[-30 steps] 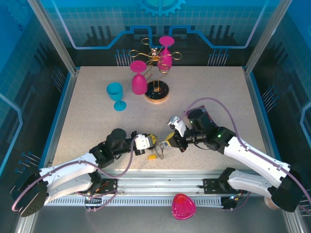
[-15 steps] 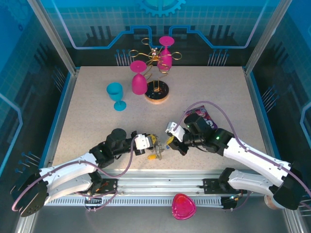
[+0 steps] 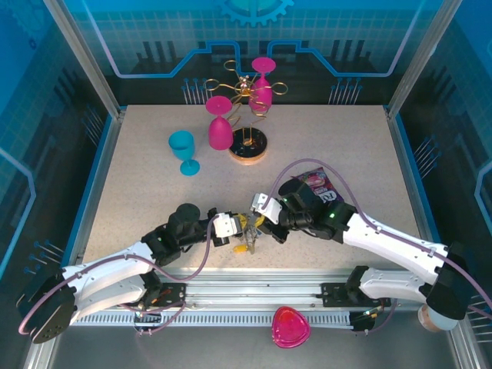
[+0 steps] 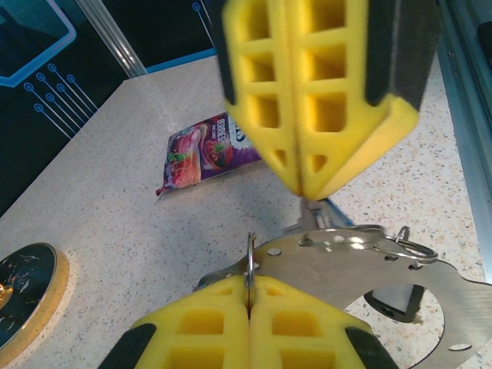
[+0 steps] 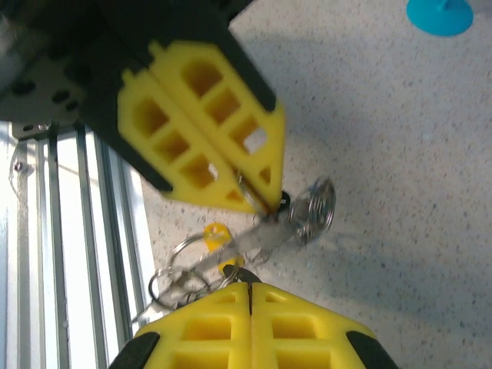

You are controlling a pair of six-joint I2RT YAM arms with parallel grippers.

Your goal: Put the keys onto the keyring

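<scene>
**Top view:** The left gripper (image 3: 237, 224) and the right gripper (image 3: 260, 220) meet tip to tip near the front middle of the speckled beige worktop (image 3: 346, 138). Just below their tips is a bundle of tiny silver metal keys (image 3: 244, 247), and a yellow plastic piece. A purple snack packet (image 3: 321, 183) lies behind the right arm. Farther back a cyan plastic goblet (image 3: 183, 151) stands upright beside a gold wire glass rack on a round wooden base (image 3: 247, 150), which carries 2 pink glasses (image 3: 219, 131).

**Left wrist:** The left gripper (image 4: 247, 288) has its yellow pads pressed together, pinching the thin grey metal keyring (image 4: 250, 257), which is seen edge-on and rises from the seam. Opposite, the right gripper (image 4: 300, 181) is also pressed together. A small silver stem at its tip runs down to a flat silver metal piece (image 4: 346, 261), which touches the keyring. A small split ring (image 4: 413, 247) sits on that piece.

**Right wrist:** The right gripper (image 5: 248, 288) is clamped on what looks like the end of the keys (image 5: 215, 233). Their looped rings hang between the 2 grippers, above the worktop's front edge, and a yellow piece lies on the worktop below. The left gripper (image 5: 257, 201) nips the thin keyring at its tip, and a coiled silver ring (image 5: 315, 206) sits just beside it.
</scene>
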